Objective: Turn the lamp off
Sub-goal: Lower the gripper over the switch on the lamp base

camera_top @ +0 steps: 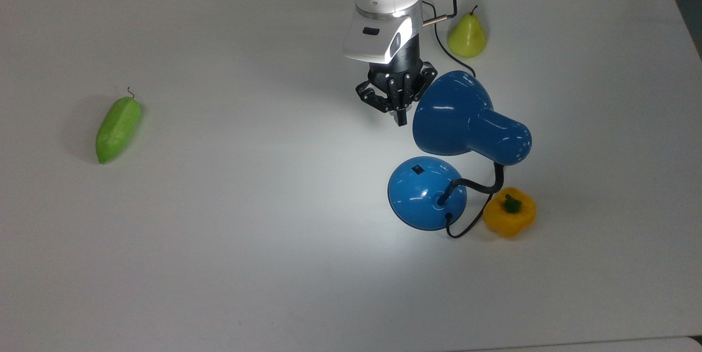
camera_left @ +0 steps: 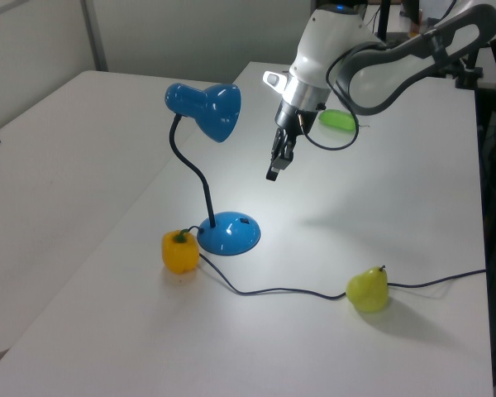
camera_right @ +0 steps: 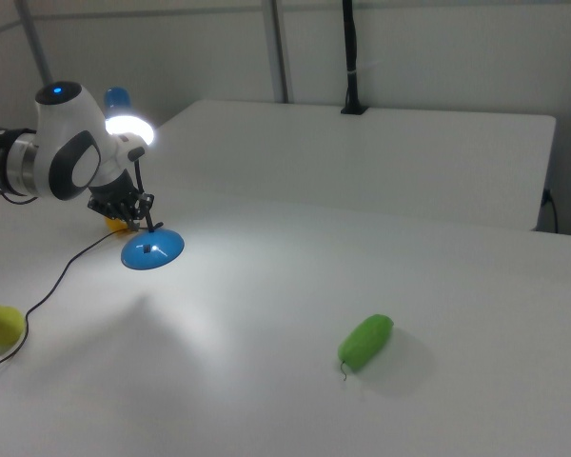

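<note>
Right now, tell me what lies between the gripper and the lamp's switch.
Bare, lit tabletop; in the top view nothing sits between the gripper and the switch.

You've got a glossy blue lamp on a plain white table: blue shade, blue domed base, black bendy neck, a small black switch on the dome. Its black cord trails across the white. The shade's mouth glows white in the right view, and a paler, bluish-white patch lies on the table by the base. Just beside the base: a yellow-orange bell pepper with a dark green stem. Near the shade's far rim: a yellow-green pear, dark stalk. Well apart from the lamp: a bright green cucumber-like vegetable. Your gripper is black, on a white and grey arm with a blue light on top.
</note>
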Robot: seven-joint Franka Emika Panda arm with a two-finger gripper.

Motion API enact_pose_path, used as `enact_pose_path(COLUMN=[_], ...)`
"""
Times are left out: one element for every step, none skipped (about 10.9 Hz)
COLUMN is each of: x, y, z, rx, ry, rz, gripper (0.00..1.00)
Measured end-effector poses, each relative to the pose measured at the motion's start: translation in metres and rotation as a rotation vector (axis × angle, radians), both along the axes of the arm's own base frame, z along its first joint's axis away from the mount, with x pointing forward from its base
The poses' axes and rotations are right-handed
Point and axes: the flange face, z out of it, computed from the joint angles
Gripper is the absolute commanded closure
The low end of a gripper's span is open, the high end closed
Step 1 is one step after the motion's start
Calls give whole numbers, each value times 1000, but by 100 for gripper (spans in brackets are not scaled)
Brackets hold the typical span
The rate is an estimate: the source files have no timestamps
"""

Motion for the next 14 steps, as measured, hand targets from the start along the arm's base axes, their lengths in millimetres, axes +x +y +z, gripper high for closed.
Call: enact_pose_path(x=[3,4,6,8,9,11,12,14,15,15,16,16,17,17], y=[3,6,11,16,20,21,21,22,24,26,27,28,28,28], z=[-5,-9,-15,-22,-30,-37,-42,-46,-51,-56,-62,-67,-71,-72], rx=[6,11,17,22,24,26,29,31,34,36,38,37,37,39], ry=[-20,-37,-57,-71,-78,-83,-94,-103,-113,-121,-126,-124,-120,-124], rz=[-1,-1,2,6,8,8,5,4,6,7,7,7,4,2], gripper=[100,100,100,100,100,100,100,100,100,100,100,100,100,100])
